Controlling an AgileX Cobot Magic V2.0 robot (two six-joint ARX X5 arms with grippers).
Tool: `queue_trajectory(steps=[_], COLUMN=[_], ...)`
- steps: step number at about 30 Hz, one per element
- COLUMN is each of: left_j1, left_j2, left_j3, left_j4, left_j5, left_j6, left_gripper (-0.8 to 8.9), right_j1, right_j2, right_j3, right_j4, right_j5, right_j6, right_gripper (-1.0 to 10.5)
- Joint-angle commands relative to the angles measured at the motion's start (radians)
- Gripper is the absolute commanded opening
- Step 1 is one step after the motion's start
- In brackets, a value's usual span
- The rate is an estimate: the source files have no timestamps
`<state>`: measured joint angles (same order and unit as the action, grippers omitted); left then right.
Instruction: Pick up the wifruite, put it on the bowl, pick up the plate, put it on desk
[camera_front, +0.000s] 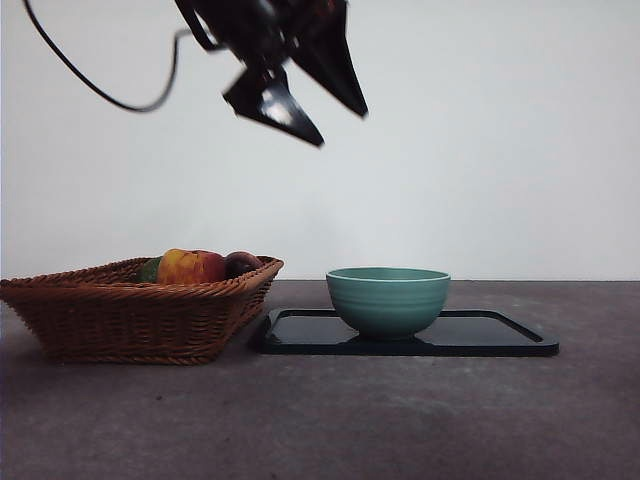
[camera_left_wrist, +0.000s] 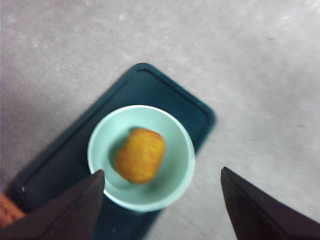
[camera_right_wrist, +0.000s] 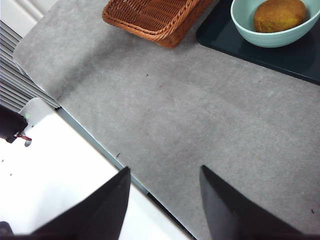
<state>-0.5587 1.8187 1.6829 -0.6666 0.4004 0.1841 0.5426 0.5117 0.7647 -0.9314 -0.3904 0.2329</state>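
The fruit (camera_left_wrist: 140, 155) is laid in the bowl (camera_left_wrist: 182, 172), the left gripper (camera_left_wrist: 162, 200) is released and empty above it, so next the plate (camera_front: 500, 335) must be grasped.

Wall: plain white (camera_front: 500, 150), bare and evenly lit, filling the space behind the worktop in the front view.
Worktop: broad, matte grey-brown (camera_front: 400, 420) with faint mottled stains; it looks paler grey in the wrist views.
Worktop edge: a thin dark strip (camera_right_wrist: 95, 145) borders it, with a white surface (camera_right_wrist: 60, 185) beside it.
Side: ribbed grey-white panelling (camera_right_wrist: 15, 75) beyond the corner.
Light: soft, diffuse.
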Motion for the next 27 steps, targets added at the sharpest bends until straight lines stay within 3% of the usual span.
queue_trajectory(steps=[1, 14, 27], left_j1=[-0.012, -0.055, -0.079], left_j2=[0.063, 0.227, 0.303], left_j3=[0.046, 0.061, 0.061], left_j4=[0.025, 0.109, 0.169], left_j5=[0.002, -0.042, -0.043], left_j6=[0.034, 0.172, 0.190], left_gripper=[3.73, 3.72, 3.72], right_j1=[0.006, 0.006, 0.006], right_j2=[0.002, 0.002, 0.002], right_j3=[0.008, 0.008, 0.008], right_j4=[0.010, 0.009, 0.003], right_j5=[-0.002, -0.002, 0.005], right_j6=[-0.010, -0.009, -0.009], right_gripper=[2.2, 2.2, 2.2])
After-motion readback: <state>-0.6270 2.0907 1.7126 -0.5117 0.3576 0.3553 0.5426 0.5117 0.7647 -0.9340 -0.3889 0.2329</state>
